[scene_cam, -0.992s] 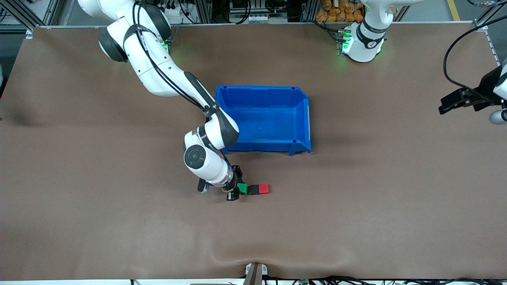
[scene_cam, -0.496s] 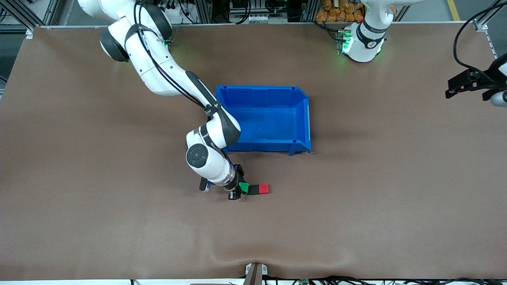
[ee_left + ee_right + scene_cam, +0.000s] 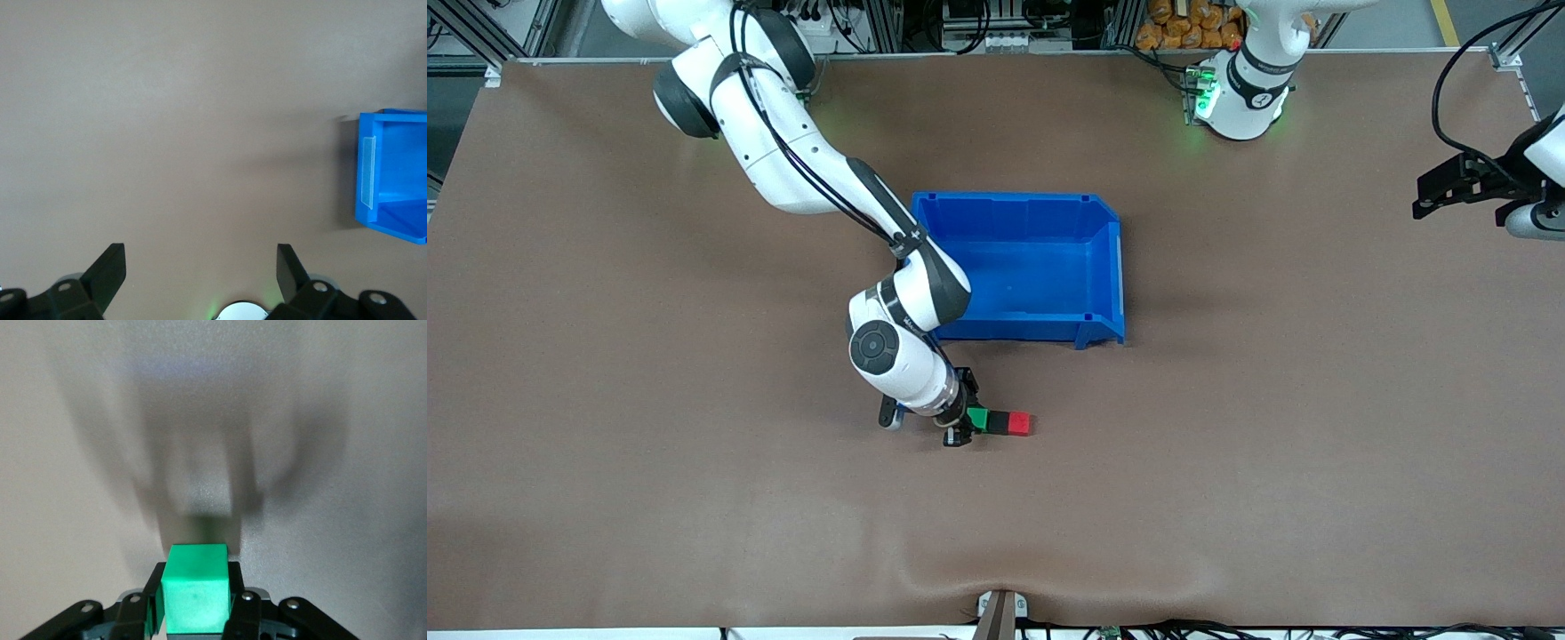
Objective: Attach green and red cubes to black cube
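Near the tabletop's middle, the right gripper [image 3: 963,421] stays clamped on the green cube [image 3: 978,420], nudged slightly toward the black cube [image 3: 996,422] and red cube [image 3: 1019,424]; the blue bin [image 3: 1112,267] stands unmoved; the left gripper [image 3: 1449,188], fingers spread, has shifted over its end edge.

Even overhead light, soft shadows
The table [image 3: 1227,462] is evenly lit; the right wrist view looks slightly soft, its shadow perhaps blurred.
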Robot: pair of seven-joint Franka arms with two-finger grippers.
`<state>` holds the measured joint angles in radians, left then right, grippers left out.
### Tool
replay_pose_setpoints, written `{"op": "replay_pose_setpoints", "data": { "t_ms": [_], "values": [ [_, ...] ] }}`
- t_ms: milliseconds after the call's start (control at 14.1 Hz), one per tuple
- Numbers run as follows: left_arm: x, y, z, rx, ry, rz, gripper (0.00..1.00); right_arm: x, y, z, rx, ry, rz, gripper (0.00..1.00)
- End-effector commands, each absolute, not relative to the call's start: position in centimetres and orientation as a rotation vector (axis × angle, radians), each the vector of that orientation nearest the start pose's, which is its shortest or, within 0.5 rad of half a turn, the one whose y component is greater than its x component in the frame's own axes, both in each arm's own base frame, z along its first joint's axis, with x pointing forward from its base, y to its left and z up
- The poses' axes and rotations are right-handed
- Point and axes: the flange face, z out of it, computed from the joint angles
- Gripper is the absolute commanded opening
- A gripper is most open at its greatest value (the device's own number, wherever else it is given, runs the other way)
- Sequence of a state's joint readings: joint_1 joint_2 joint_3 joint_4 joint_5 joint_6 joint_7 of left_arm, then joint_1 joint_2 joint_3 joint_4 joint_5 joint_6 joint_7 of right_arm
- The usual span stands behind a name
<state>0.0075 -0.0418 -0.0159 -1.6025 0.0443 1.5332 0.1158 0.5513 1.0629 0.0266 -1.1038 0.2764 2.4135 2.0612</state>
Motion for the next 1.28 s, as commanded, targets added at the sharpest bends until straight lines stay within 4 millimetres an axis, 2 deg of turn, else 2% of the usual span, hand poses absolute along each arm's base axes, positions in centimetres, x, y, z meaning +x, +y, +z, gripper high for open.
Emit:
{"op": "replay_pose_setpoints", "data": {
  "t_ms": [0,142,213,283,567,921,1205],
  "values": [
    [53.3,1.4,64.3,-3.091,0.186,0.029,1.0,66.7,43.6,17.7,-1.879,2.12,0.224,0.31],
    [53.5,1.5,63.9,-3.086,0.172,0.039,1.0,66.9,43.2,17.8,-1.878,2.123,0.221,0.76],
    [53.5,1.1,63.8,-3.084,0.174,0.043,1.0,67.2,42.8,17.9,-1.868,2.128,0.223,0.83],
    [53.5,0.8,63.8,-3.081,0.197,0.044,1.0,67.4,42.6,18.0,-1.866,2.129,0.222,1.0],
    [53.7,-0.9,63.7,-3.031,0.25,0.045,1.0,67.6,42.4,18.8,-1.864,2.129,0.221,1.0],
    [53.9,-1.5,64.2,-3.044,0.255,0.008,1.0,68.9,40.1,20.5,-1.853,2.169,0.243,1.0],
    [53.9,-1.8,64.3,-3.077,0.258,-0.013,1.0,70.0,38.5,22.9,-1.819,2.172,0.234,1.0]
  ]
}}
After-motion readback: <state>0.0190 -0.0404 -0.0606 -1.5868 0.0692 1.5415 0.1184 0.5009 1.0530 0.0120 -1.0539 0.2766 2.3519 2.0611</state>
